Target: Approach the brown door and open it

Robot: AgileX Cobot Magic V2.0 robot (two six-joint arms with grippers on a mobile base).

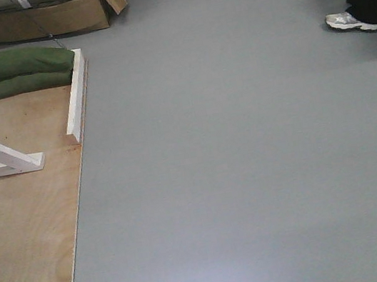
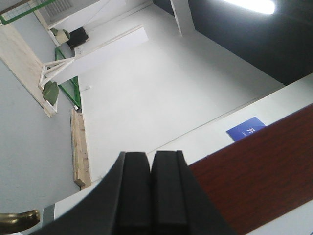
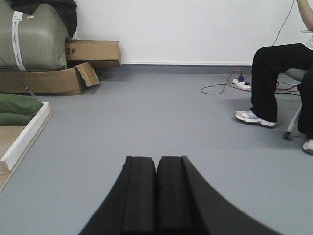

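Brown door (image 2: pixel 264 171) shows only in the left wrist view, a glossy reddish-brown slab across the lower right corner, view is rotated. It runs in behind the left hand (image 2: pixel 150 155); can't tell if they touch. Blue sign (image 2: pixel 246 129) with white characters sits on the white strip just beside the door edge. A curved brass handle (image 2: pixel 18 218) pokes in at the bottom left corner, on the other side of the hand.

Left hand clenched, black pads pressed together, nothing between them. Right hand (image 3: pixel 156 159) also clenched and empty, hanging over the grey floor (image 1: pixel 246 138).

Door not visible in the front view or right wrist view. Front view: plywood sheet (image 1: pixel 23 234) lying on the floor at left, white frame braces (image 1: pixel 2 154) on it, two green sandbags (image 1: pixel 27 63) stacked at its far end. Open cardboard box (image 1: pixel 38 21) behind those, by the wall. In the right wrist view a big olive bundle (image 3: pixel 32 36) rests on the box.

Person (image 3: pixel 274 73) seated at far right, black trousers, white sneaker flat on the floor. Power strip (image 3: pixel 242 84) with cables on the floor near the foot, close to the white wall (image 3: pixel 186 29)
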